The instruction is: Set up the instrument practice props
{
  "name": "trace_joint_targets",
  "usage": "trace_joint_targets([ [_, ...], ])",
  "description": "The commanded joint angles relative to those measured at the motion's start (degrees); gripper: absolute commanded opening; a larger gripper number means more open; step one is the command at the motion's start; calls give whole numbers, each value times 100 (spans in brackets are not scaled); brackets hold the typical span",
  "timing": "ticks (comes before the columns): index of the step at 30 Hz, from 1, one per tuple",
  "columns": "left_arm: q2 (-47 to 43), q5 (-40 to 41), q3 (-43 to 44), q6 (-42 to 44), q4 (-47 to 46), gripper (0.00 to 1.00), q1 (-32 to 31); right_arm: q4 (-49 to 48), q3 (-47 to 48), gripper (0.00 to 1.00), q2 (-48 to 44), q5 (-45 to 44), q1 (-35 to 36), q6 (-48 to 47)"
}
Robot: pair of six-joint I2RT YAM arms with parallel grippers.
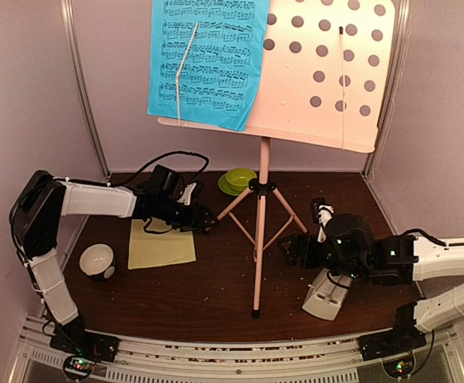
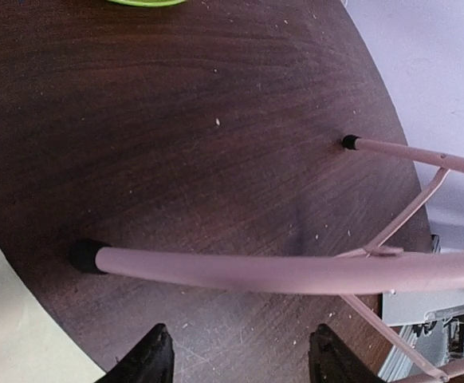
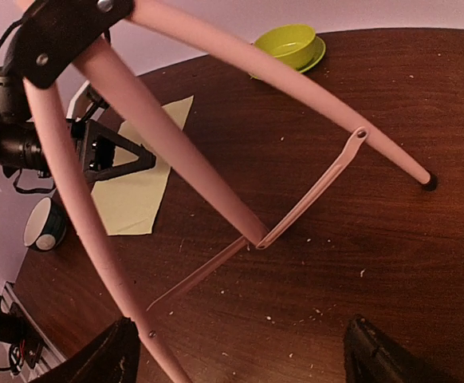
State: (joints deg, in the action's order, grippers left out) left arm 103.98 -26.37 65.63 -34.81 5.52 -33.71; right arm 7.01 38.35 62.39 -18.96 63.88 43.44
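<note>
Both jaws stand apart, nothing between them. From above, my left gripper (image 1: 204, 217) hovers at a corner of the pale-yellow sheet (image 1: 162, 246), flat on the table (image 1: 216, 295); my right gripper (image 1: 292, 251) is near the music stand (image 1: 258, 239), which carries the blue sheet (image 1: 208, 56); the metronome (image 1: 325, 294) lies tipped near my right gripper. Left wrist: a leg of the music stand (image 2: 256, 273) crosses just ahead of my fingers (image 2: 156, 359). Right wrist: its legs fill the view ahead. That pale-yellow sheet looks thin and limp, so I'd pinch its edge.
</note>
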Motion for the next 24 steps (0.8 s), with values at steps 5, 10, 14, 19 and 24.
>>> trace_joint_targets([
  [5, 461, 65, 262, -526, -804, 56, -17, 401, 73, 89, -645, 422, -731, -211],
  [10, 539, 106, 284, -566, -825, 53, -25, 1129, 653, 89, -841, 504, -1221, -508],
  [14, 553, 103, 284, -556, -839, 53, -21, 1241, 1001, 89, -853, 898, -1823, -768],
  [19, 516, 110, 270, -550, -814, 50, -21, 1585, 1173, 83, -473, 1536, -2466, -1051],
  [24, 519, 196, 231, -580, -730, 47, -22, 1266, 525, 74, -77, 2833, -3250, -1138],
])
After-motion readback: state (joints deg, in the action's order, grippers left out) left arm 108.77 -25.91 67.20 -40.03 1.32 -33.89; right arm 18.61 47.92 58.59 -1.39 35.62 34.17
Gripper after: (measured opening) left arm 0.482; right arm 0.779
